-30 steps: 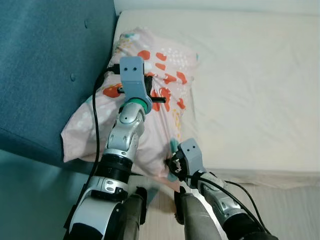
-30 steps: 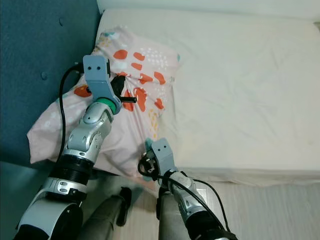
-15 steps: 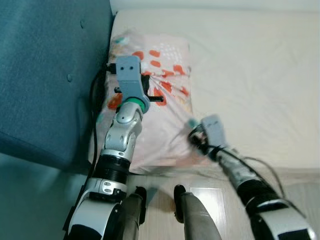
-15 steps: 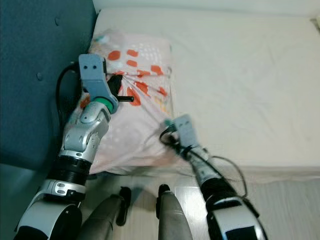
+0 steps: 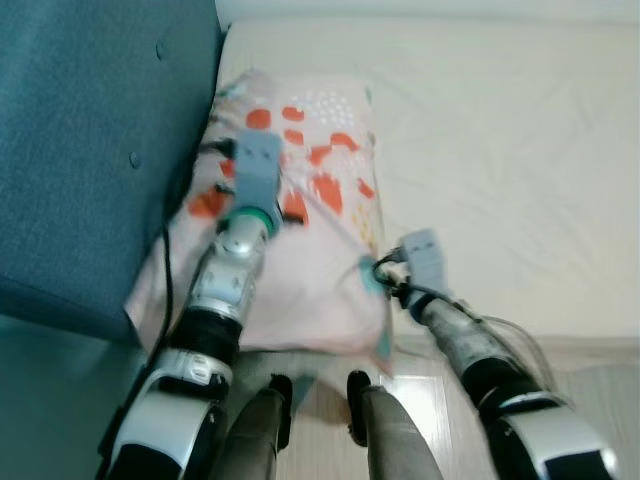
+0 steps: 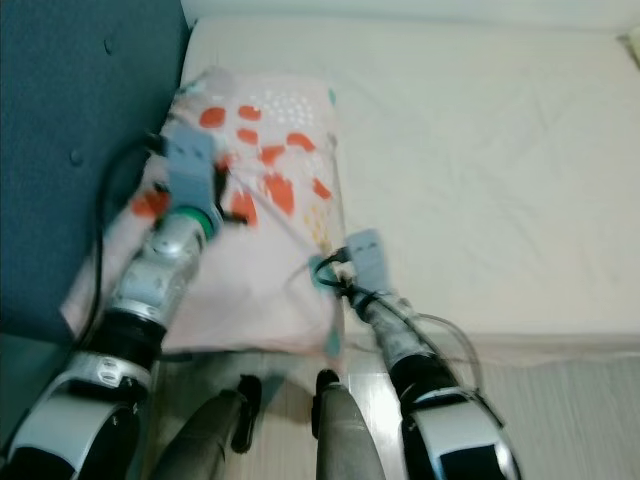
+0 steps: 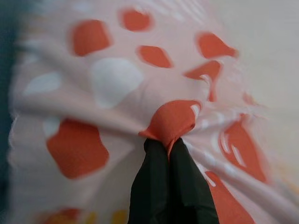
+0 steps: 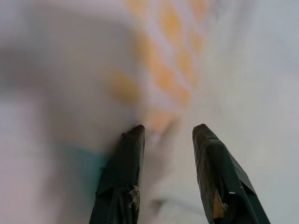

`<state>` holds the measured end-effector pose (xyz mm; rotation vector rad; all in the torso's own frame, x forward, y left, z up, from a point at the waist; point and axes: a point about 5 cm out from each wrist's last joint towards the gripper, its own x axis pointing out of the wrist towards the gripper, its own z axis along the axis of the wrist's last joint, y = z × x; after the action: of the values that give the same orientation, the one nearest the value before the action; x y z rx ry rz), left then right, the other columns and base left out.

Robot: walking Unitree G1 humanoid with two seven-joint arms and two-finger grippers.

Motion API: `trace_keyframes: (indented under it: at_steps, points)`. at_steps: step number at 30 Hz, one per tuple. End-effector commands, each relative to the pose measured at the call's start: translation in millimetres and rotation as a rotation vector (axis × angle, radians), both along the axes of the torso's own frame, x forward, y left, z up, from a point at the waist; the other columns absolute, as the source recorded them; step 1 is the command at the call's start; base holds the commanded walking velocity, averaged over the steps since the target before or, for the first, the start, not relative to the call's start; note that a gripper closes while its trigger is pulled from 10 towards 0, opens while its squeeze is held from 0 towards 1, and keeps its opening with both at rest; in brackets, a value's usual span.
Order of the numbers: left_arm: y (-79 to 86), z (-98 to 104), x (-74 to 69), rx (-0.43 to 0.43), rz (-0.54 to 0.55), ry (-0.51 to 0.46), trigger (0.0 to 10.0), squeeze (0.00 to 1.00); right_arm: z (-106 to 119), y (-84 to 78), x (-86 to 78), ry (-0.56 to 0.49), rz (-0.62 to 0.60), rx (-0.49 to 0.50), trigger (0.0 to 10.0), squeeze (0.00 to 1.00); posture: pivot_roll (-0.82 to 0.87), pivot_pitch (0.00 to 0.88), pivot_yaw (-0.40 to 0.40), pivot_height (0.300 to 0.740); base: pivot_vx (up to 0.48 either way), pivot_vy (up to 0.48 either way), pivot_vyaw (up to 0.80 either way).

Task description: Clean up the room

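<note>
While both arms reach over the near edge of the bed, the right gripper sits closest, at about 5 o'clock in the head views, its two black fingers parted a little way and poised at the pillow's right edge, beyond the near corner. Farther out, near 11 o'clock, the left gripper has its fingers pressed tight together on a puckered fold of the pillow's pink, orange-spotted cover. The pillow lies on the mattress at the bed's left side, its left edge against the teal headboard, its near end at the mattress edge. To square it up well, I judge the right gripper should close firmly on the corner before any pull, then both should move together so the thin cover does not slip or stretch. No containers are present.
</note>
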<state>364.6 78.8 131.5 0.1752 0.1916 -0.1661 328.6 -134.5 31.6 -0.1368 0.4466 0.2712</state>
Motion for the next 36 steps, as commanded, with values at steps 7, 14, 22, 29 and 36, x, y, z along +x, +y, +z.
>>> trace_keyframes:
  at_steps: [7, 14, 22, 29, 36]
  points:
    - [-6.5, -24, -12.4, 0.042, -0.068, 0.131, 4.2, 0.0, -28, -7.9, -25.4, 0.054, -0.076, 0.033, 10.0, 0.0, 0.0, 0.265, 0.064, 0.74, 0.0, 0.0, 0.0]
    - [-2.4, -13, -10.7, 0.081, -0.134, 0.013, 10.0, 0.0, -18, -9.0, -27.3, -0.085, -0.061, 0.088, 10.0, 0.0, -0.03, 0.189, 0.052, 0.74, 0.0, 0.0, 0.0]
    - [15.2, -17, -18.2, 0.147, -0.172, -0.002, 10.0, 1.0, -3, 0.4, -32.6, -0.213, -0.028, 0.179, 10.0, 0.0, -0.05, 0.132, 0.051, 0.74, 0.0, 0.0, 0.0]
    - [33.5, -32, -34.5, 0.136, -0.211, 0.03, 10.0, 1.0, 6, 3.1, -37.1, -0.271, -0.028, 0.22, 10.0, 0.0, -0.05, 0.089, 0.042, 0.74, 0.0, 0.0, 0.0]
    - [26.2, -4, -44.2, -0.058, -0.238, -0.131, 10.0, 0.0, 49, -1.4, -28.1, -0.462, -0.06, 0.313, 10.0, 0.0, -0.06, 0.038, 0.024, 0.74, 0.0, 0.0, 0.0]
